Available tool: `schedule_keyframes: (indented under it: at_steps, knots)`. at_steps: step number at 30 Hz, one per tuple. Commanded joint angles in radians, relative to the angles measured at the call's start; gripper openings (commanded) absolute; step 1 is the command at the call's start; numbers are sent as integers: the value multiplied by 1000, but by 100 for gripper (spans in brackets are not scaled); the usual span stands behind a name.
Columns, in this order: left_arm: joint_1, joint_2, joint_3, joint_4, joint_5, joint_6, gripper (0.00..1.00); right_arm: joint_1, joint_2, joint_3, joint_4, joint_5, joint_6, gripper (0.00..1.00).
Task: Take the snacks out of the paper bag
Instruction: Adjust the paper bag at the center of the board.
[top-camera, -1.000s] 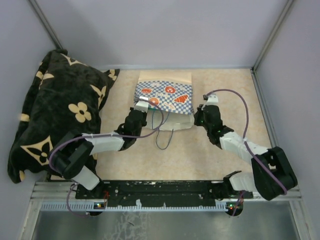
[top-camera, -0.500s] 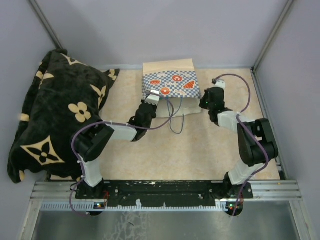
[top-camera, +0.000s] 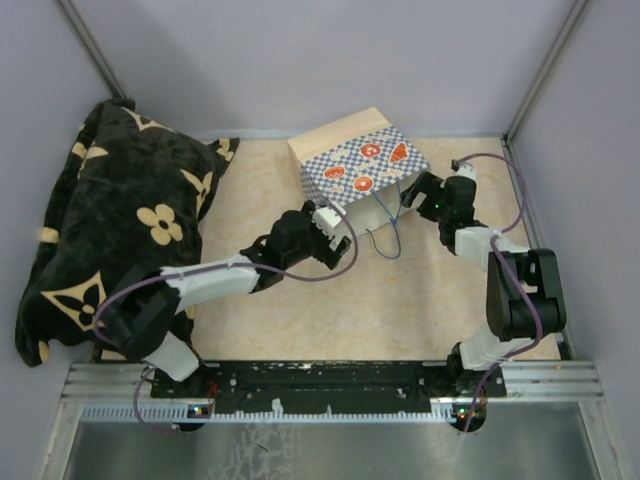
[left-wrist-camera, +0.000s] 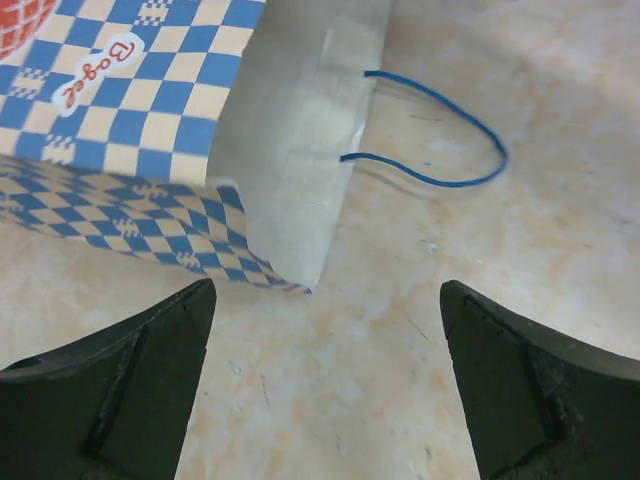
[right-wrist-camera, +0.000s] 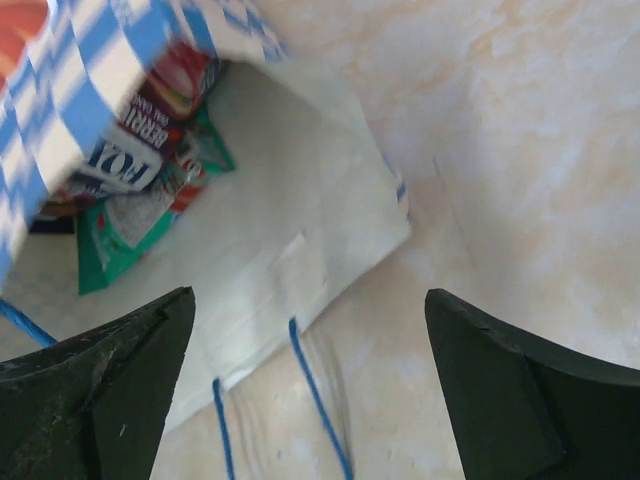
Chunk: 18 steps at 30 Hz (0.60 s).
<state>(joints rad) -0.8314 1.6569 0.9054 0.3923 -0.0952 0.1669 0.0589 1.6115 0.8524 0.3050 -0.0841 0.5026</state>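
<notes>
Left fingers (left-wrist-camera: 110, 390) and right fingers (right-wrist-camera: 90, 390) stood apart, empty; we judged the snacks (right-wrist-camera: 130, 215) not yet removed from the paper bag (top-camera: 352, 160).

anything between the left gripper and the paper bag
Only bare table between the left gripper and the paper bag, as the left wrist view shows.

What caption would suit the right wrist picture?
Open fingers frame the mouth of the paper bag, snack packets visible inside.
</notes>
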Motion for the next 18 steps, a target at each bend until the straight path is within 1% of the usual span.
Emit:
schedule_keyframes:
  at_steps: [1, 3, 4, 5, 6, 8, 9, 11, 13, 14, 15, 16, 18]
  knots:
    - [1, -261, -125, -9, 170, -95, 100, 4, -156, -137, 80, -28, 120, 99]
    - [2, -349, -166, 23, 152, -138, 99, 4, -218, -219, 102, -4, 175, 99]
    - [12, -385, -179, 26, 166, -147, 100, 4, -257, -258, 112, 9, 205, 99]
    - [26, -413, -187, 28, 222, -136, 100, 4, -292, -301, 121, 24, 232, 99]
    - [50, -430, -185, 14, 314, -115, 100, 3, -334, -336, 118, 39, 262, 99]
    - [95, -435, -128, -84, 527, -80, 100, 4, -416, -396, 83, 90, 324, 99]
    - [112, -425, -82, -159, 658, -40, 99, 4, -458, -430, 81, 113, 381, 99]
    - [119, -381, 26, -343, 826, 55, 99, 5, -529, -504, 99, 128, 483, 99]
    - [119, -327, 145, -538, 945, 188, 100, 18, -574, -550, 127, 137, 560, 99]
    - [121, -306, 207, -601, 997, 240, 100, 38, -584, -556, 138, 147, 576, 99]
    - [124, -290, 238, -641, 1037, 280, 100, 67, -586, -549, 139, 168, 579, 99]
    - [131, -282, 258, -656, 1076, 307, 100, 107, -582, -536, 132, 194, 583, 99]
    - [151, -273, 266, -611, 1127, 291, 99, 171, -557, -525, 167, 228, 634, 99]
